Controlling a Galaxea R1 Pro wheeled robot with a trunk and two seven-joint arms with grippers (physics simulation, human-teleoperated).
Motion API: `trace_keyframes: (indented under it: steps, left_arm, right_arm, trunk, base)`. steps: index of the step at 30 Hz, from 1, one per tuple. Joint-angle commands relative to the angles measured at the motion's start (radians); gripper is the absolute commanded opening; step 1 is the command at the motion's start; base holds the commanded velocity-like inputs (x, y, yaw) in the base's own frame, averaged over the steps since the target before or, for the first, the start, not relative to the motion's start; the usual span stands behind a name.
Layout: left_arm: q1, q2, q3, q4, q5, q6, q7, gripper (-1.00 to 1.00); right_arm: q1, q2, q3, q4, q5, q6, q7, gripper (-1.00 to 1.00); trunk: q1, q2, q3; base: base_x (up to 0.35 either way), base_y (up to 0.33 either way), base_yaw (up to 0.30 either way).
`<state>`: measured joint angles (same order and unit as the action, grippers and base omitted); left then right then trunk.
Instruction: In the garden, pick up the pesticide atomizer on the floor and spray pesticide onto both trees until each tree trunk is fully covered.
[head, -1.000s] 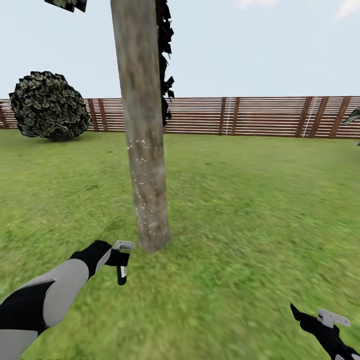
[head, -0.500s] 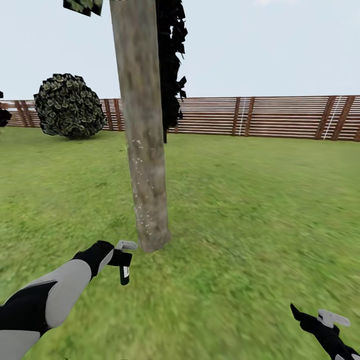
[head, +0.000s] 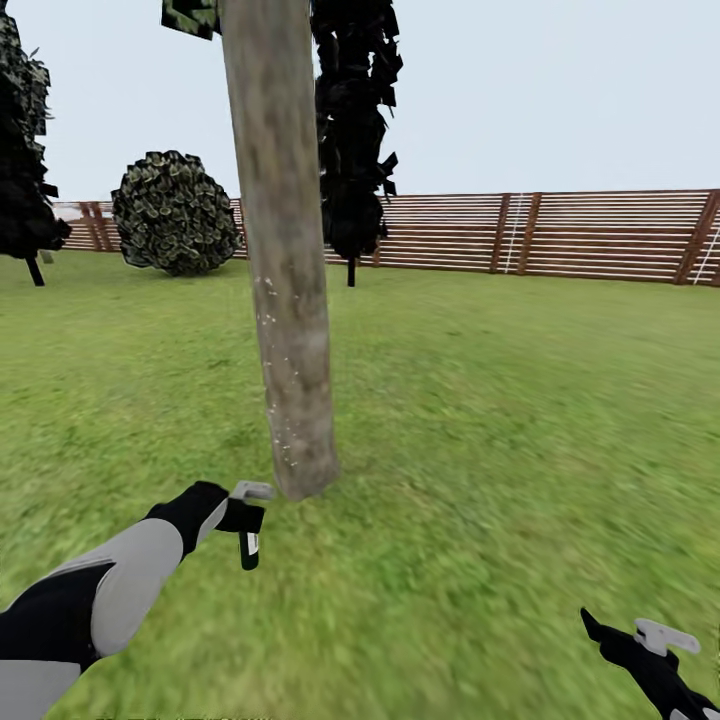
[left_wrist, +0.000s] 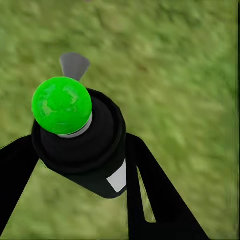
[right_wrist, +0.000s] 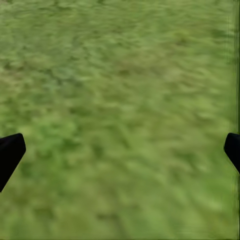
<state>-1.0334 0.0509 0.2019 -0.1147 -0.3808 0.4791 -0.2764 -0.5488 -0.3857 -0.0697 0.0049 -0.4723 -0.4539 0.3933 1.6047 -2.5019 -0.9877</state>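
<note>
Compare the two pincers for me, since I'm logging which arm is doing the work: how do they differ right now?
The left pincer is shut on the pesticide atomizer; the right pincer is open, with only grass between its fingers. The left one hangs close to the base of the tree trunk; the right sits low at the head view's corner, well away from it. Both hang over the lawn.

The pesticide atomizer is a small dark sprayer hanging nearly upright above the grass, clamped in the left hand just beside the base of the tree trunk. In the left wrist view its black body carries a bright green ball-shaped top and a small white label. The trunk is a thick, straight, mottled grey-brown column rising from the green floor, flecked with tiny white specks on its lower half.
</note>
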Motion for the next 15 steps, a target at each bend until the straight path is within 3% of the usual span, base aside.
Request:
trace_keyframes:
  steps: [1, 15]
  left_arm:
    - [-0.001, 0.0, 0.008, -0.002, -0.01, 0.006, -0.006, -1.0]
    - [-0.001, 0.0, 0.008, -0.002, -0.01, 0.006, -0.006, -1.0]
  right_arm:
    - [0.0, 0.0, -0.007, 0.001, -0.003, 0.0, 0.009, 1.0]
    - [0.0, 0.0, -0.007, 0.001, -0.003, 0.0, 0.009, 1.0]
  trunk:
    - [0.0, 0.0, -0.001]
    - [0.0, 0.0, -0.001]
  base:
    - [0.0, -0.329, 0.167]
    - [0.0, -0.329, 0.265]
